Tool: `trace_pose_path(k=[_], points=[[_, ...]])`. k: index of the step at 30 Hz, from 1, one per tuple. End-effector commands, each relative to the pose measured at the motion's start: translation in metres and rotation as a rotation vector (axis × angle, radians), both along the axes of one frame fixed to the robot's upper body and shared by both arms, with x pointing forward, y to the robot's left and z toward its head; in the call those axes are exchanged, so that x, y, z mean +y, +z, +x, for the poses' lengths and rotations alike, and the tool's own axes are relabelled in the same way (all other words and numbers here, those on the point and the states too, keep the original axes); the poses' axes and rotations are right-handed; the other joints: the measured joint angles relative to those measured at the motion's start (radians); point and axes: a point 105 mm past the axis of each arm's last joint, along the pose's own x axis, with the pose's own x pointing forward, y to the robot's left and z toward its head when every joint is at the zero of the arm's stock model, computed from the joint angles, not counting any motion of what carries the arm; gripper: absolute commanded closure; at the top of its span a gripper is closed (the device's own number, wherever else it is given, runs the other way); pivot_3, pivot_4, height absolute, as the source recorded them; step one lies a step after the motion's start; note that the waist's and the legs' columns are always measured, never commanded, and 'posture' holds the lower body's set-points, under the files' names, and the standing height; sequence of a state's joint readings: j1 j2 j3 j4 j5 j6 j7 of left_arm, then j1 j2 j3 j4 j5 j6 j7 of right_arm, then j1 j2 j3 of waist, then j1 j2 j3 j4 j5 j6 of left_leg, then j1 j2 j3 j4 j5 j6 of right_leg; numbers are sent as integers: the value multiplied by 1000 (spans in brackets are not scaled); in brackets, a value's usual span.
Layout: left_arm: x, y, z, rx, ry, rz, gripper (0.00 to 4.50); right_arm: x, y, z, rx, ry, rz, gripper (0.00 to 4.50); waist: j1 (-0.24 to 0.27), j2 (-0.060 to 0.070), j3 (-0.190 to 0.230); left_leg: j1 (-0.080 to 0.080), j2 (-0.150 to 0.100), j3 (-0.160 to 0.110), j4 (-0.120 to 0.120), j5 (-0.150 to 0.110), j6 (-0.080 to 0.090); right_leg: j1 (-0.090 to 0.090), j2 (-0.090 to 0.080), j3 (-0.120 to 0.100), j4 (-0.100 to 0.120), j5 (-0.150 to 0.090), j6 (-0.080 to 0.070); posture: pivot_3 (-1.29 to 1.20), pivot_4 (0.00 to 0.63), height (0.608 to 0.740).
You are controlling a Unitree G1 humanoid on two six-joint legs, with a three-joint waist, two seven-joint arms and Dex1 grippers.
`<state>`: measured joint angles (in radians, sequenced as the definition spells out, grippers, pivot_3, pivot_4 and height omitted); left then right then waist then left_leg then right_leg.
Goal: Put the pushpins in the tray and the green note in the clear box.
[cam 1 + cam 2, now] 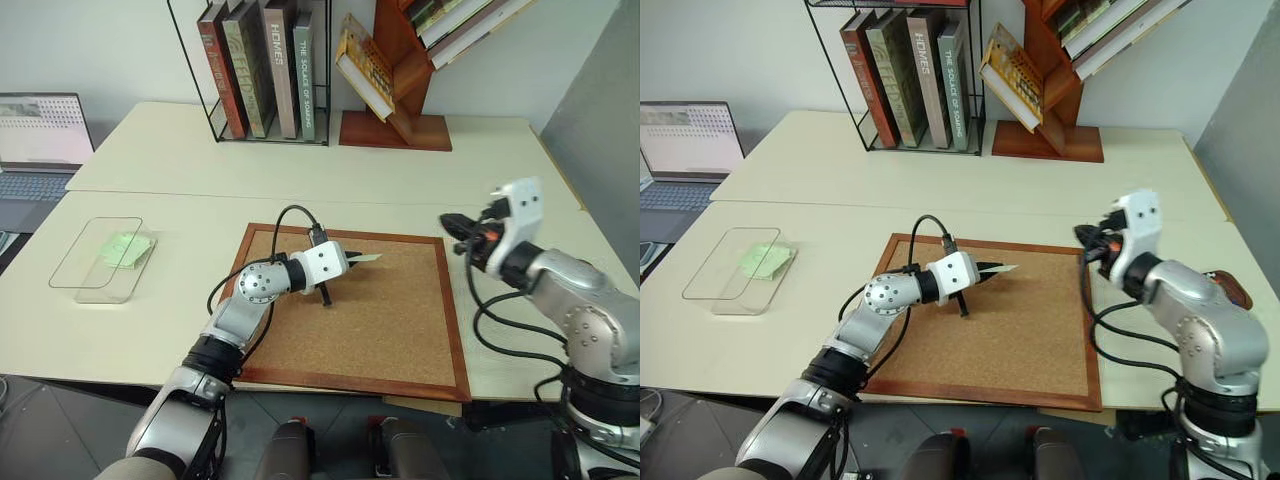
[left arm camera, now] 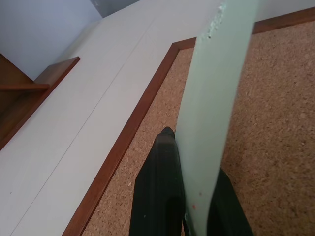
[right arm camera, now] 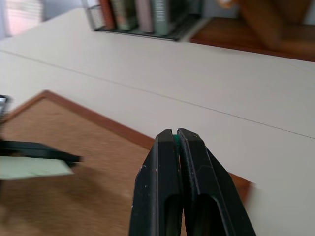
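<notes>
**A:** Where is the green note (image 2: 211, 113)?

**B:** The left hand (image 1: 345, 262) has it pinched between its black fingers (image 2: 157, 196), held above the cork board (image 1: 390, 330), over the half nearer the bookshelf. The sheet sticks out past the fingertips, clear of the cork.

**A:** And the clear box (image 1: 78, 268)?

**B:** On the worktop (image 1: 180, 190), well to the left of the cork board. Another pale green sheet (image 1: 127, 249) already lies in it.

**A:** What about the right hand (image 1: 452, 224)?

**B:** It hangs in the air just beyond the cork board's right frame, near the far right corner. Its fingers (image 3: 167, 187) are pressed together, and a sliver of green (image 3: 175, 139) shows at the tips. What that is cannot be told.

**A:** The tray (image 1: 1230, 288)?

**B:** A dark reddish-brown edge shows on the worktop well right of the cork board, half hidden behind the right arm.

**A:** Pushpins?

**B:** Too small to make out.
</notes>
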<state>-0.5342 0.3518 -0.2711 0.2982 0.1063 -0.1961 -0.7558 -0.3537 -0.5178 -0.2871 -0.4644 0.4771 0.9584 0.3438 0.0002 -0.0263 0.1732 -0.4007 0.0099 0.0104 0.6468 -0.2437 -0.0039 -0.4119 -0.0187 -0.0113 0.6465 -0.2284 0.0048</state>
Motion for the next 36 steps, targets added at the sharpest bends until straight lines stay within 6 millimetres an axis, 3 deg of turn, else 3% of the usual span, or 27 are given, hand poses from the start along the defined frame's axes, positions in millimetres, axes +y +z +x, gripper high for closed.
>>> trace_pose_path(k=[1, 6, 8, 21, 32, 36], points=[[-2, 14, -13, -22, -30, -23, 4493, -74, 3, -8, -69, -292, -138, 4500, 0, 0, 0, 0, 0, 0, 0, 0, 0, 0, 0, 0, 0, 0, 0, 0, 150, 740], [-8, 13, -24, -23, -61, 2, 4493, -139, -29, -25, 25, -533, -247, 4500, -1, 0, 0, 2, 0, 1, 0, 0, 0, 1, 0, 1, 1, 0, 0, 0, 150, 740], [-10, 13, -26, -25, -68, 10, 4493, -153, -42, -27, 59, -580, -264, 4500, -5, 1, 0, 3, 1, 2, 0, 0, 0, 1, 1, 2, 1, 1, 1, 0, 150, 740], [-10, 16, -29, -28, -62, 13, 4493, -164, -80, -8, 149, -574, -314, 4500, -4, 2, -1, 3, 2, 2, 0, 0, 0, 1, 7, 3, 0, 1, 2, 0, 150, 740], [-8, 14, -29, -25, -63, 24, 4500, -167, -88, -10, 171, -603, -289, 2192, -2, 2, -1, 3, 2, 2, 0, 0, 0, 1, 6, 3, 1, 1, 2, 0, 150, 740], [-8, 14, -29, -24, -65, 27, 4500, -169, -87, -10, 168, -617, -286, 1136, -3, 2, -1, 3, 2, 2, 0, 0, 0, 1, 7, 3, 1, 1, 2, 0, 150, 740]])
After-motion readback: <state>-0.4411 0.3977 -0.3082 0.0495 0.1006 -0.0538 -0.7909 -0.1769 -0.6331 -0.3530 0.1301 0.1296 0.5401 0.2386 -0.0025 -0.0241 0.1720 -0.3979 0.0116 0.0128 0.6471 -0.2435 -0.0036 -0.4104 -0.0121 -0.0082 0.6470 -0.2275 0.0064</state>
